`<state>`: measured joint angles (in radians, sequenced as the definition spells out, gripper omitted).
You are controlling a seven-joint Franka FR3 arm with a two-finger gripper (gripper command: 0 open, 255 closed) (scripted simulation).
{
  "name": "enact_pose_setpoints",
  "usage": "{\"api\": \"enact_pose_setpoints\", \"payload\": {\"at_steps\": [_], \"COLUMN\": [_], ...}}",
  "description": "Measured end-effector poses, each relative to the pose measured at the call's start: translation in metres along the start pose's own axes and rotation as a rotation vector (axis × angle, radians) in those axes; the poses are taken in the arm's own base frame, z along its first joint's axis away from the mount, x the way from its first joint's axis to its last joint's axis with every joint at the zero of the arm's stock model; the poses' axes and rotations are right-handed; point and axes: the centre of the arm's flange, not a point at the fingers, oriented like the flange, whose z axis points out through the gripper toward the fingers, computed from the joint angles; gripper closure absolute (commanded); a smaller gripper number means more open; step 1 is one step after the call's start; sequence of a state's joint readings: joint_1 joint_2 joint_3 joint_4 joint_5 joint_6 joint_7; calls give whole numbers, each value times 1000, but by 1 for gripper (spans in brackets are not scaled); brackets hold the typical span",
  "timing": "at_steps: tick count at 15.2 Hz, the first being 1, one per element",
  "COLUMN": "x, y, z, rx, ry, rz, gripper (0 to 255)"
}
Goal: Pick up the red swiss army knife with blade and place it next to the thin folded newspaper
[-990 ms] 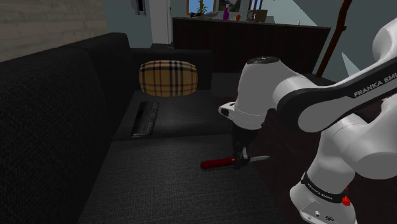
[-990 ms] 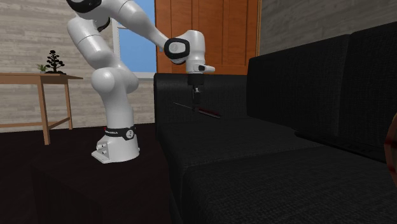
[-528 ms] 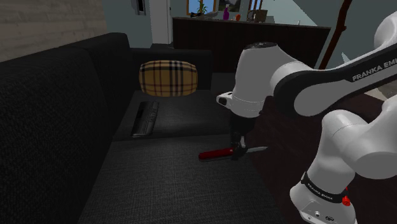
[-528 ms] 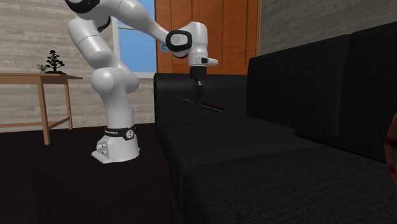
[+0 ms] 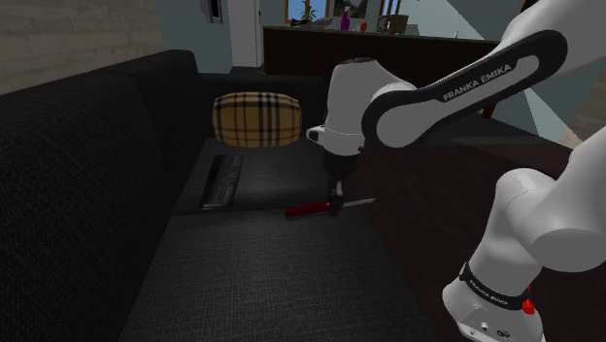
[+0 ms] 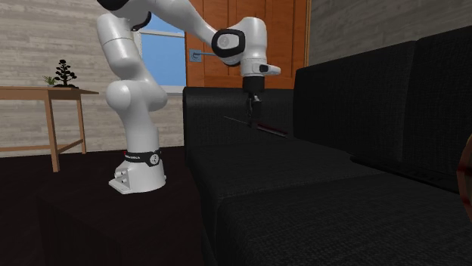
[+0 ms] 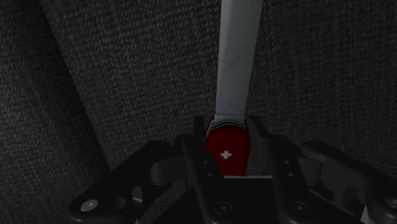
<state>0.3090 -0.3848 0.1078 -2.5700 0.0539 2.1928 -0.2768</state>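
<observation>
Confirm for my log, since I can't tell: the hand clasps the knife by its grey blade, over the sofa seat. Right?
Not by the blade. The hand clasps the knife by its red handle; the grey blade sticks out past the fingers, as the wrist view shows. It is over the sofa seat, as you say.

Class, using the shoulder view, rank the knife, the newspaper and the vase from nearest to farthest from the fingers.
1. Knife, clasped between the fingers.
2. Newspaper, on the sofa, toward the view's left.
3. Vase, far behind, near the view's top.
</observation>
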Motion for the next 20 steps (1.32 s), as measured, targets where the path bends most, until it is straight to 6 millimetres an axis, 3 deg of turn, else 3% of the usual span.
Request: {"api": "enact_pose_setpoints", "payload": {"at_steps": [20], "x": [133], "y": [228], "z": [0], "rx": [-1], "ry": [0], "rz": [0], "gripper": [255]}}
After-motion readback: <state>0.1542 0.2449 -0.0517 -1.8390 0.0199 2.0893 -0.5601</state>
